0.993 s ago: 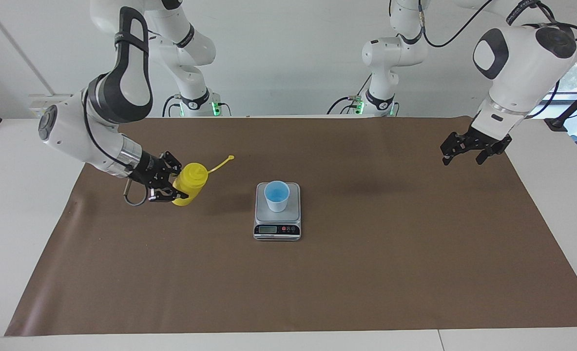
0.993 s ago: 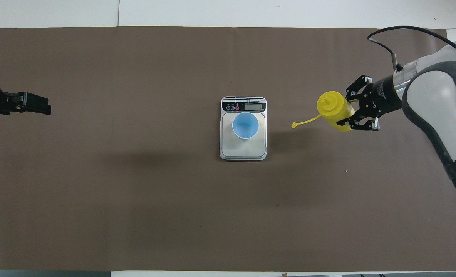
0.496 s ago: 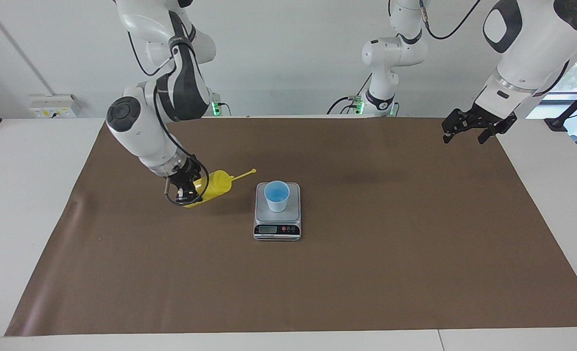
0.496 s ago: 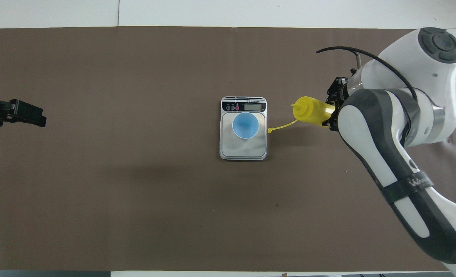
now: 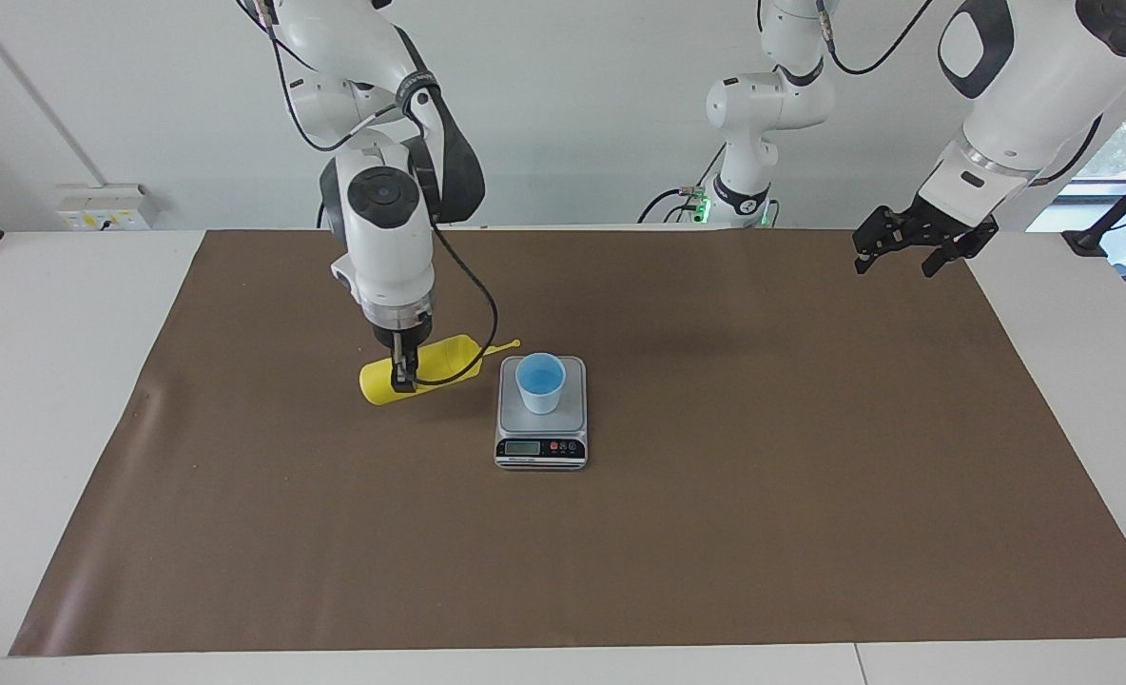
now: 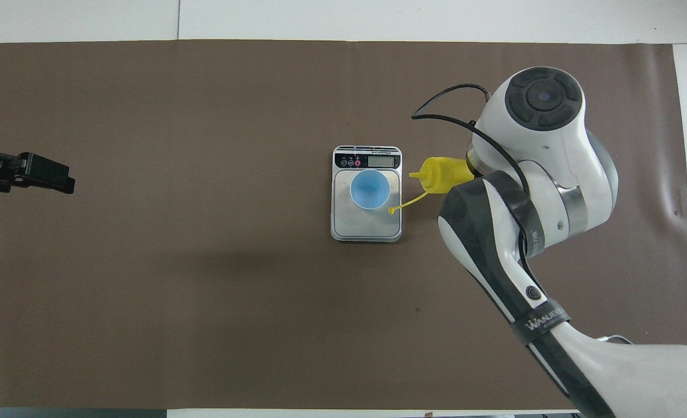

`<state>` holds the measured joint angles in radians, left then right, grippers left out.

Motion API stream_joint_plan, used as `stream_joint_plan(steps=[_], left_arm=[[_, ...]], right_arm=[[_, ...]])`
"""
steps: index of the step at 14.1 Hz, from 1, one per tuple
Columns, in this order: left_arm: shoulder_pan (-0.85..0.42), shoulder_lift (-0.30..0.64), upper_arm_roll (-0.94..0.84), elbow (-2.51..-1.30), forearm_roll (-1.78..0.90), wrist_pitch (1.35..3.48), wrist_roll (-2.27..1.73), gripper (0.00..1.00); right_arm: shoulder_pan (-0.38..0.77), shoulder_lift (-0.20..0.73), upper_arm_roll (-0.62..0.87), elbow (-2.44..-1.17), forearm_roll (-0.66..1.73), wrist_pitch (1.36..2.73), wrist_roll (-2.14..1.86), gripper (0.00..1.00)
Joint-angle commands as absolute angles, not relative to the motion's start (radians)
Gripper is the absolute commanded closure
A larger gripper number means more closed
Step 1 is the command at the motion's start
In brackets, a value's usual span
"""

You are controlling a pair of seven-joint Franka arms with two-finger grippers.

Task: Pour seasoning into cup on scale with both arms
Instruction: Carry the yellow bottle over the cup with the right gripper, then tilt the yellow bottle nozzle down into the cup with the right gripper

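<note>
The right arm (image 5: 387, 205) reached down from its base, its wrist pointing almost straight down over the brown mat (image 5: 715, 533). The right gripper (image 5: 403, 373) was clamped on the yellow seasoning bottle (image 5: 430, 366), fingers pinched on its body about midway. The bottle lay tipped nearly level in the air, base toward the right arm's end of the table and nozzle (image 6: 416, 174) pointing at the scale (image 5: 541, 414). In the overhead view the right arm's wrist hid the gripper and the bottle's base; the rest of the bottle (image 6: 439, 174) showed, just beside the scale (image 6: 366, 229). The small cap (image 6: 391, 211) on its thin tether hung over the weighing plate, close to the rim of the light blue cup (image 6: 369, 188). The cup (image 5: 539, 381) stood upright on the scale's plate, with the display on the side away from the robots.

The left arm (image 5: 1010, 105) waited, raised over the mat's corner at its own end of the table. The left gripper (image 5: 910, 249) hung there with fingers spread wide and nothing between them; in the overhead view it (image 6: 44, 174) showed at the mat's edge.

A second earlier the bottle had been tipped less, farther from the scale, gripped from the side. Since then the right arm had swung toward the scale and rolled the bottle further over. The left gripper had risen slightly and drawn back toward its base.
</note>
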<state>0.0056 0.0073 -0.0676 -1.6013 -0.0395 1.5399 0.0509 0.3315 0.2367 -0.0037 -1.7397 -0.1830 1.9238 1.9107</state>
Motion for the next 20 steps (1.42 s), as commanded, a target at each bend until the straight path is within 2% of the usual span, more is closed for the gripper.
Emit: stream_joint_plan(steps=[1,3,7,12,16,20], left_arm=[[0.008,-0.017,-0.058,-1.623,-0.057,1.540,0.063,0.00],[0.002,-0.017,-0.060,-1.623,-0.057,1.542,0.058,0.00],[0.014,-0.017,-0.058,-1.624,-0.054,1.542,0.058,0.00],[0.014,-0.017,-0.058,-1.624,-0.052,1.542,0.057,0.00],[0.014,-0.017,-0.058,-1.624,-0.052,1.542,0.057,0.00],[0.015,-0.017,-0.057,-1.624,-0.052,1.542,0.058,0.00]], right_arm=[[0.342,0.245,-0.003,-1.713,-0.244,1.889,1.937,1.00],[0.344,0.236,-0.002,-1.735,-0.242,1.873,1.937,1.00],[0.377,0.281,-0.003,-1.704,-0.279,1.815,1.960,1.00],[0.410,0.394,-0.002,-1.565,-0.314,1.688,2.023,1.00],[0.410,0.529,-0.002,-1.379,-0.310,1.591,2.046,1.00],[0.429,0.537,-0.002,-1.376,-0.311,1.588,2.074,1.00]])
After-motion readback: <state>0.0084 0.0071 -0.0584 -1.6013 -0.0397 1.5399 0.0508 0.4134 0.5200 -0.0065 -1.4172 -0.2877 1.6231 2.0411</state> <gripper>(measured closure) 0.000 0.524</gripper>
